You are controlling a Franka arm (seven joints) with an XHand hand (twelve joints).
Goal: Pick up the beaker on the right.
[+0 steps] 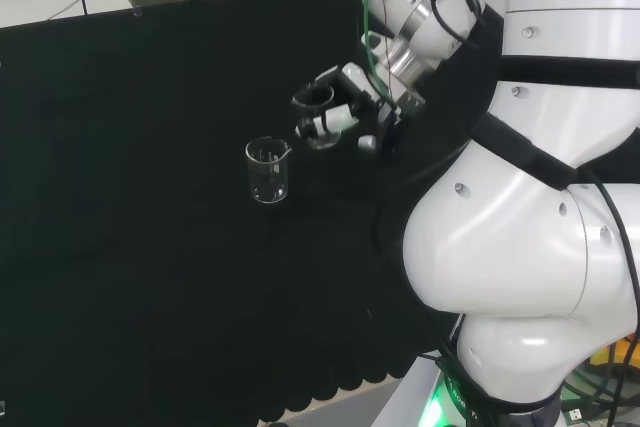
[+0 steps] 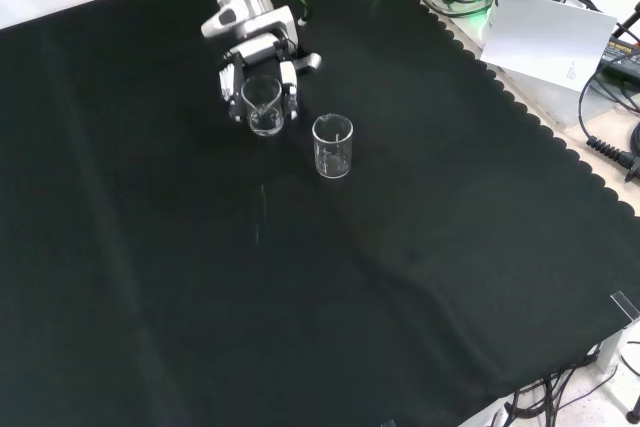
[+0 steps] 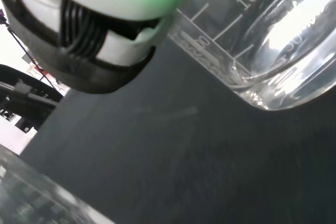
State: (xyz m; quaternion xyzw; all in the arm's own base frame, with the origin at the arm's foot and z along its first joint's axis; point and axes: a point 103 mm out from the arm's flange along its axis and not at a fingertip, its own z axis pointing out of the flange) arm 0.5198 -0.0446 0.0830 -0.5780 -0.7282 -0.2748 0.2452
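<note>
Beaker of clear glass [image 2: 264, 107] sat in the hand's [image 2: 258, 65] curled fingers, at ten o'clock of the other clear glass beaker [image 2: 332, 146]; lifting straight up seemed wise.

Hand [image 2: 262, 75] closed round a beaker [image 2: 263, 105].
White arm [image 1: 520, 207] reaches in from front view's top, wrist angled down, fingers [image 2: 290, 82] curled either side of the glass.

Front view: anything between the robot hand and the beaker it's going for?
Nothing visible. The robot hand already has its fingers curled round one beaker, and in the head view that beaker appears lifted off the cloth. The other beaker stands apart on the cloth, untouched.
</note>
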